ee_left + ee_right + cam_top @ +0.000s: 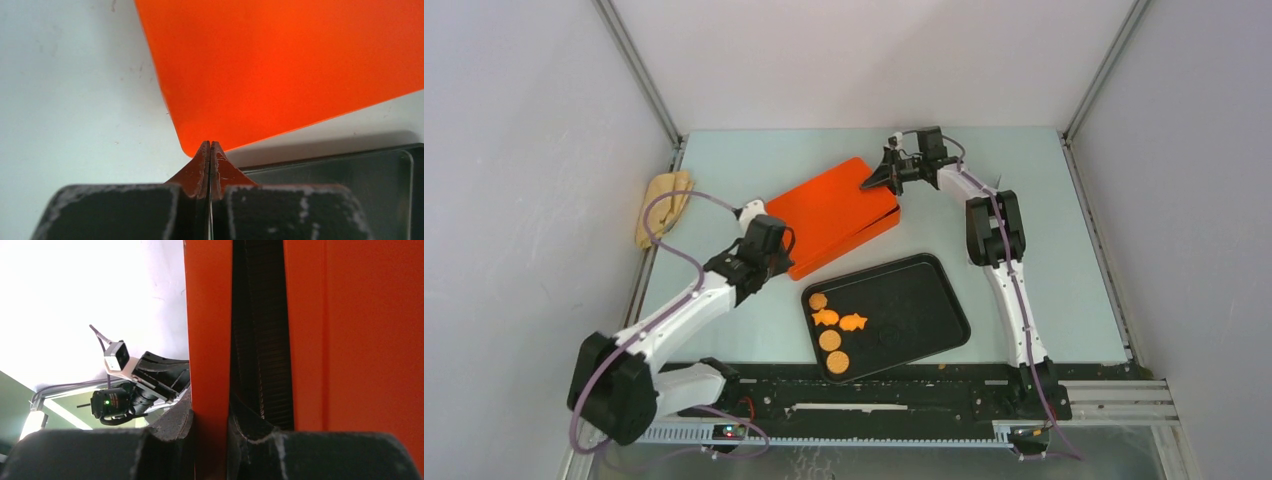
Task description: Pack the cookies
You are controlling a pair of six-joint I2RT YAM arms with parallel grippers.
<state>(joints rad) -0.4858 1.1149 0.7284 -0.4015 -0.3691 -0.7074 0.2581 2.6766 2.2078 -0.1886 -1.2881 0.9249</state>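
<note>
Five orange cookies [830,340] in the left end of a black tray [924,300], lined up far to near; two fish shapes side by side, long axes across the tray. Behind, an orange box [829,215] on the desk [1069,260]. Left jaws together at its near corner. Right jaws clamped on its far right rim.

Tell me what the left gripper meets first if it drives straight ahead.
The orange box: the shut left gripper points at its rounded corner, seemingly touching it, though depth is unclear.
</note>
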